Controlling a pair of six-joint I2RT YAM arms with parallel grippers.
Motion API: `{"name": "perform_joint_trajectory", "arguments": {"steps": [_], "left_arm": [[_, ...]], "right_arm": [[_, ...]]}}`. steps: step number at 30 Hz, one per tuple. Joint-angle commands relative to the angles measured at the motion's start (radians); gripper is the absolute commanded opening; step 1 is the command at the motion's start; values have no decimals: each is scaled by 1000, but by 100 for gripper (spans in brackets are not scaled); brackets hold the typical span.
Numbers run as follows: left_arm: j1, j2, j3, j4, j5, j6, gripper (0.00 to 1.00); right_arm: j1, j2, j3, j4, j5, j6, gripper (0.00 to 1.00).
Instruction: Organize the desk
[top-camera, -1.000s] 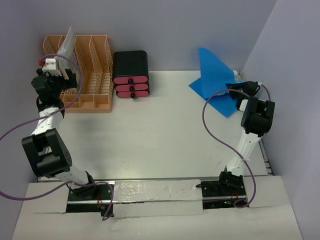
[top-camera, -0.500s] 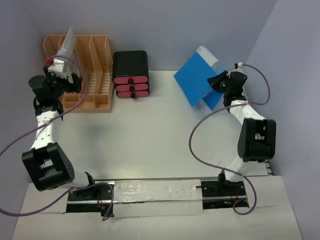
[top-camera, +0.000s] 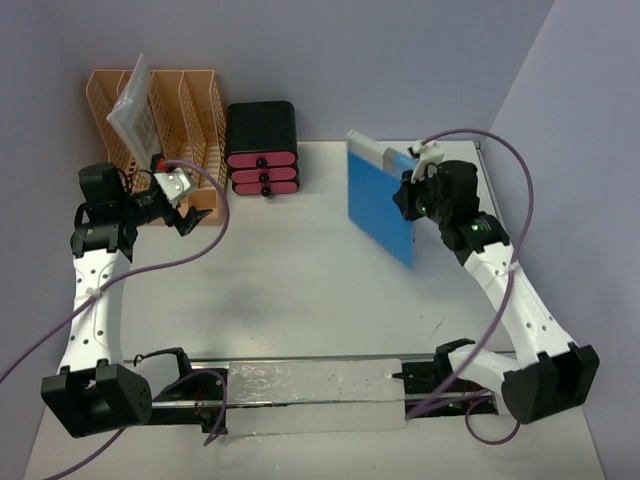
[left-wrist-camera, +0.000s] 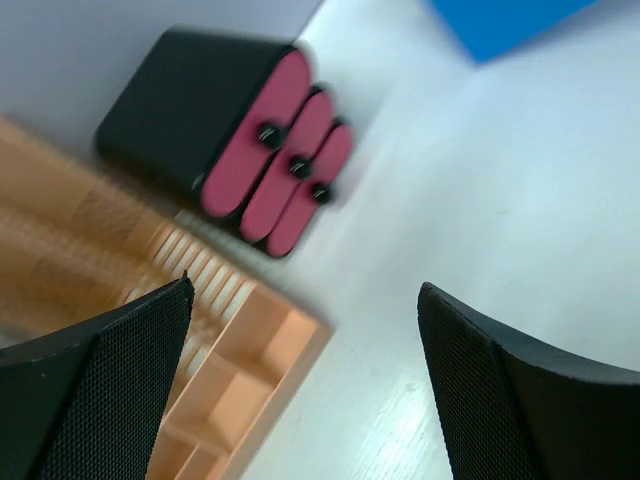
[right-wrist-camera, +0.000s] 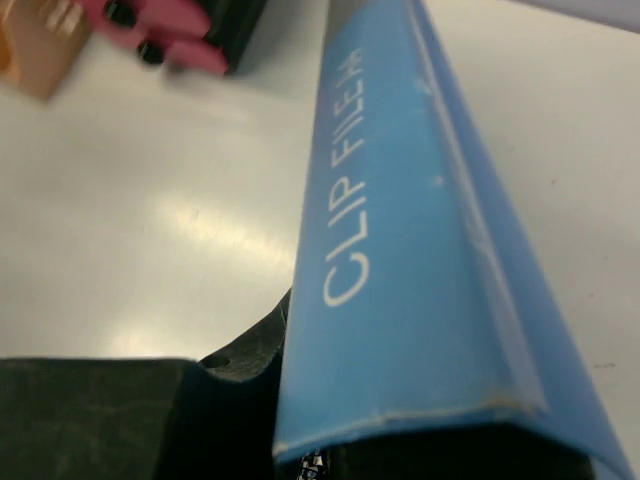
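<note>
the desk (top-camera: 300, 280), a broad white top that spans from the arm bases at the near edge to the far wall, is judged rigid and fixed. it is not a thing to be lifted, and what gets handled is whatever lies on it. its near and middle stretches are seen bare. at the middle left the left claw (left-wrist-camera: 305, 290) is spread open with nothing between its fingers, and it is pointed to the right, across the desk. at the right, a little farther off, the right claw (top-camera: 410, 195) is clenched on a blue clip file (top-camera: 378, 200), which is held on edge and tilted. whether its lower corner touches the desk cannot be told. the file is judged light, thin and smooth, likely to flex and to slip, so it is best gripped at the stiffer spine, where the lettering is seen in the right wrist view. at the far left a peach file rack (top-camera: 190, 150) is stood against the wall, with a pale sleeve (top-camera: 130, 105) leaned in one of its left compartments and the other compartments seen empty. just right of it a black box (top-camera: 262, 125) is set, its three pink drawers (top-camera: 262, 172) pushed in and their contents hidden.
</note>
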Motion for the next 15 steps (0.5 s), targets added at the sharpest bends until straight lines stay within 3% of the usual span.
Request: {"name": "perform_joint_trajectory", "arguments": {"steps": [1, 6, 15], "left_arm": [[-80, -7, 94, -218, 109, 157, 99], [-287, 9, 201, -383, 140, 201, 99], [-714, 4, 185, -291, -82, 52, 99]], "right_arm": [[138, -135, 63, -166, 82, -150, 0], [293, -155, 124, -345, 114, -162, 0], [553, -85, 162, -395, 158, -208, 0]]}}
